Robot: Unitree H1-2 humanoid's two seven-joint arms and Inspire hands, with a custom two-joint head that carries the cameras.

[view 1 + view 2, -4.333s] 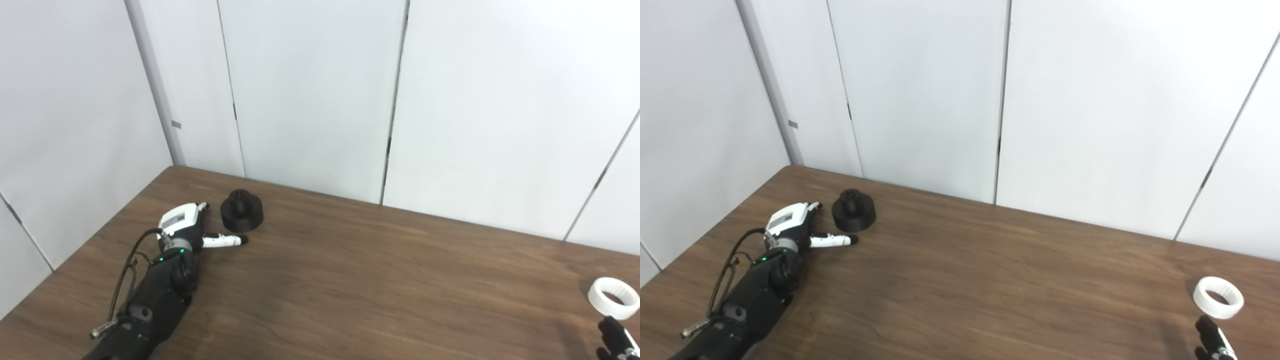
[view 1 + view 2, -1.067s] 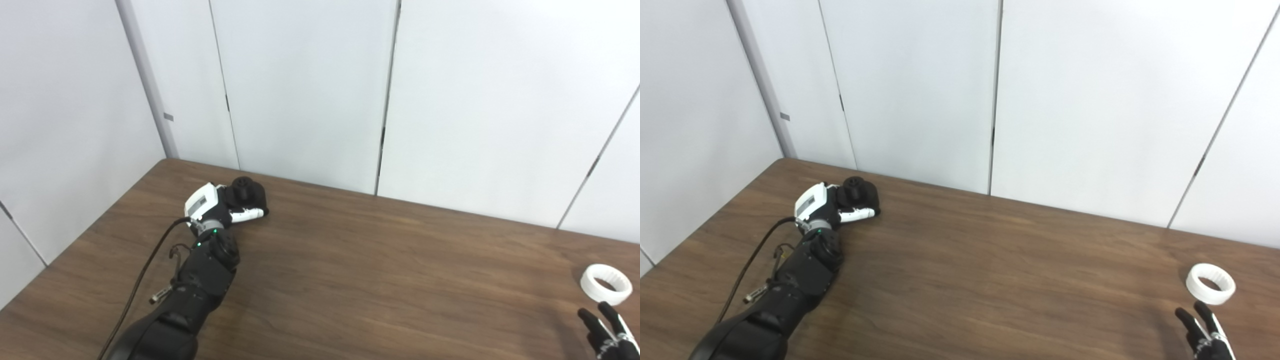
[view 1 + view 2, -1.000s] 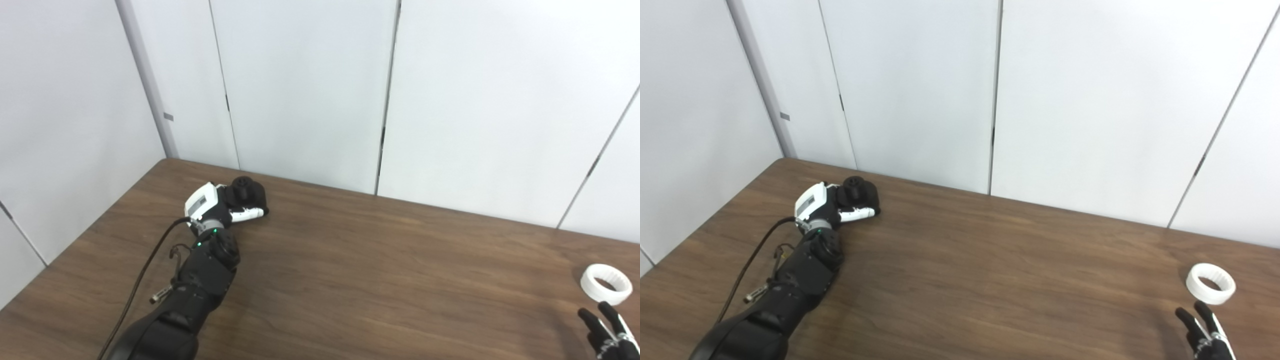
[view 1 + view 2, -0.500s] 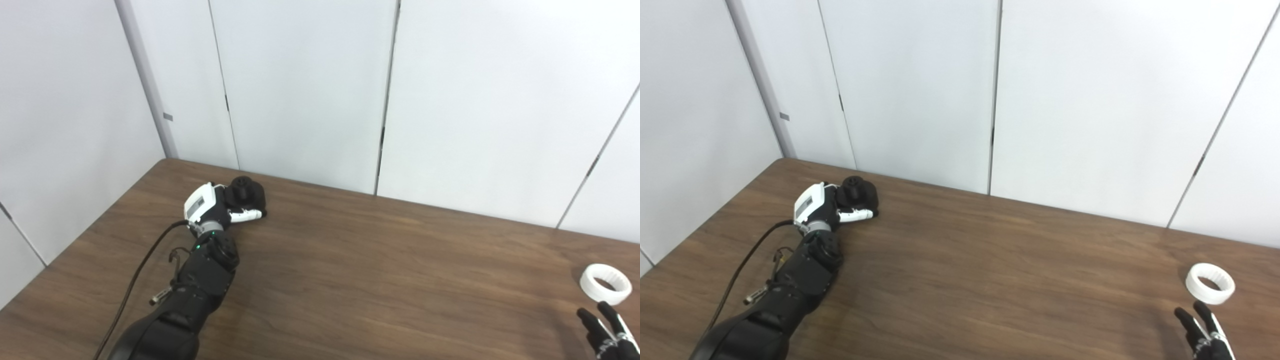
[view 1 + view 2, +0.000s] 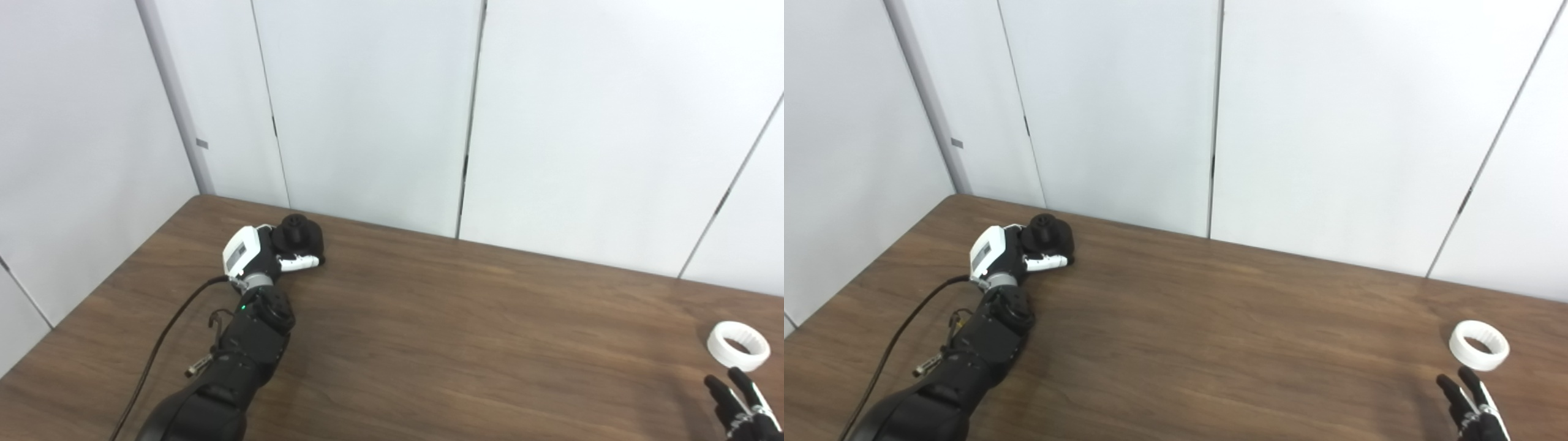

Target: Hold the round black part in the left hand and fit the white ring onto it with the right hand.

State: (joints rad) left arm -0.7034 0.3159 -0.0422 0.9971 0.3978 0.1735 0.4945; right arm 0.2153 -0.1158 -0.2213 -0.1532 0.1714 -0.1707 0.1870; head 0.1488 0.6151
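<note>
Left eye view: the left hand (image 5: 260, 257) wraps its fingers around the round black plastic part (image 5: 298, 234) at the far left of the brown wooden table (image 5: 465, 331). Right eye view: the right hand (image 5: 1473, 407), fingers spread and empty, sits just short of the white toothed ring (image 5: 1479, 345) lying flat near the right edge

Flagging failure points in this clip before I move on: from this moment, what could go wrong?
1. The left robot hand wraps the round black part from the side near the table's far edge; a loose grip could let it slip on lifting.
2. The white ring lies flat by the right edge, and only the right robot hand's fingertips show below it, so a poor reach might nudge it away.
</note>
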